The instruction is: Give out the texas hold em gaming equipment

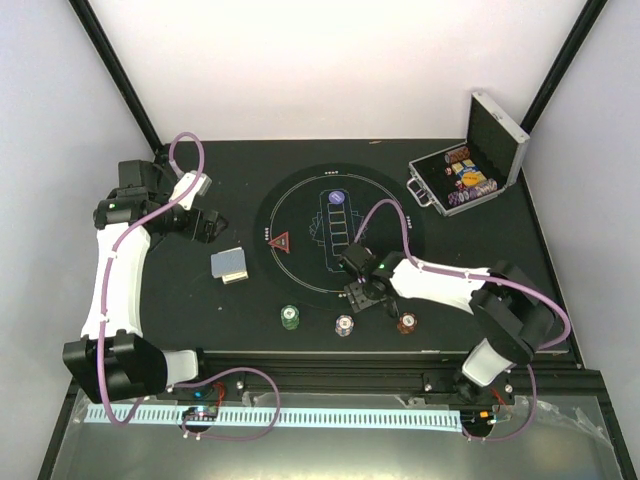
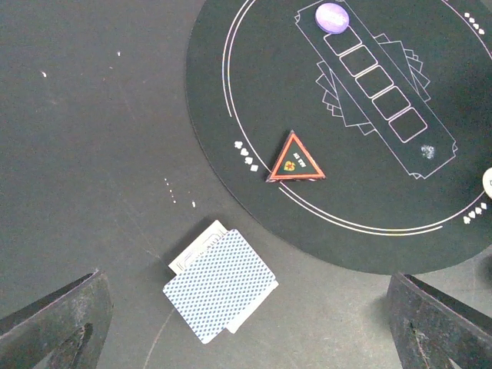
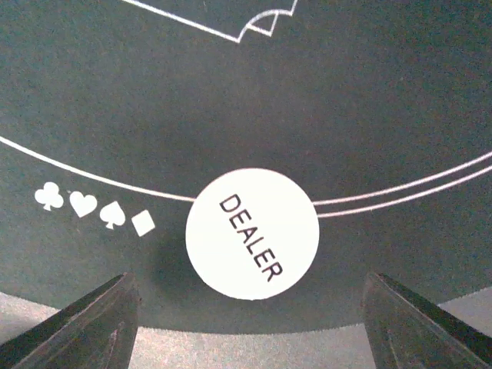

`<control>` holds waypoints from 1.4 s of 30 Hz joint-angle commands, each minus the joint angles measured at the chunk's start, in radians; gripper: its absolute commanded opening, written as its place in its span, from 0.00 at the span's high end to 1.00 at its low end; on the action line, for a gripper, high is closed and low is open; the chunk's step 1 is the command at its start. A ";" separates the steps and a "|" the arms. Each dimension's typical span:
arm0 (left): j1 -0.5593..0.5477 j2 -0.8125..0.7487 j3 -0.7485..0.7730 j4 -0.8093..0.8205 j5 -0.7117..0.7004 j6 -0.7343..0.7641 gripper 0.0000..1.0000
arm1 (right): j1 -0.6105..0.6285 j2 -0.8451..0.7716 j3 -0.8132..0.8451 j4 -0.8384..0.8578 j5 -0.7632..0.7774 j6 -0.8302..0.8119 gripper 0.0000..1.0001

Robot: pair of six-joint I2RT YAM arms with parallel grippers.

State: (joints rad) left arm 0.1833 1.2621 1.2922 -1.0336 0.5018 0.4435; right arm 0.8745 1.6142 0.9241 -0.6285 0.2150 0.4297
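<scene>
On the near part of the round black mat, a white button disc printed DEALER is seen lying flat, set across the double white line and just beside the four printed suit symbols. The right gripper is held low over it with its jaws spread wide; the disc lies between the two fingers and is touched by neither. A purple button disc is laid at the far end of the row of printed card outlines, and the red triangle marker is placed on the mat's left side, inside the white ring. Off the mat to the left, a small pile of blue-backed playing cards is left on the bare table, slightly fanned. The left gripper is held above the table left of the mat, wide apart and holding nothing. Along the mat's near edge, a green, a purple-white and a red-brown stack of chips are spaced in a row. At the far right, more chips are seen inside the open silver case.
</scene>
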 commanded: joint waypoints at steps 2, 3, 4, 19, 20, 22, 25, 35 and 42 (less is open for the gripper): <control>0.007 -0.012 0.030 -0.029 0.028 0.012 0.01 | 0.010 -0.035 -0.039 0.071 0.002 0.050 0.22; 0.006 -0.011 0.030 -0.029 0.029 0.012 0.01 | 0.010 -0.028 -0.036 0.071 -0.003 0.048 0.23; 0.006 -0.010 0.032 -0.030 0.030 0.012 0.01 | 0.010 -0.021 -0.033 0.074 -0.006 0.044 0.24; 0.006 -0.020 0.041 -0.040 0.015 0.019 0.01 | -0.043 0.052 -0.032 0.086 0.048 0.032 0.36; 0.006 -0.022 0.041 -0.040 0.013 0.020 0.01 | -0.054 0.047 -0.037 0.088 0.049 0.032 0.38; 0.006 -0.025 0.041 -0.040 0.011 0.024 0.01 | -0.079 0.039 -0.042 0.092 0.051 0.023 0.40; 0.005 -0.027 0.039 -0.040 0.005 0.026 0.01 | -0.112 0.039 -0.038 0.090 0.057 0.010 0.42; 0.006 -0.029 0.041 -0.039 0.002 0.027 0.01 | -0.149 0.050 0.026 0.053 0.101 -0.014 0.43; 0.007 -0.029 0.041 -0.041 -0.027 0.023 0.01 | -0.114 -0.011 0.128 -0.037 0.123 -0.022 0.23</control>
State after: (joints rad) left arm 0.1833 1.2541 1.2934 -1.0515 0.4976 0.4545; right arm 0.7296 1.6554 0.9867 -0.6048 0.2958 0.4145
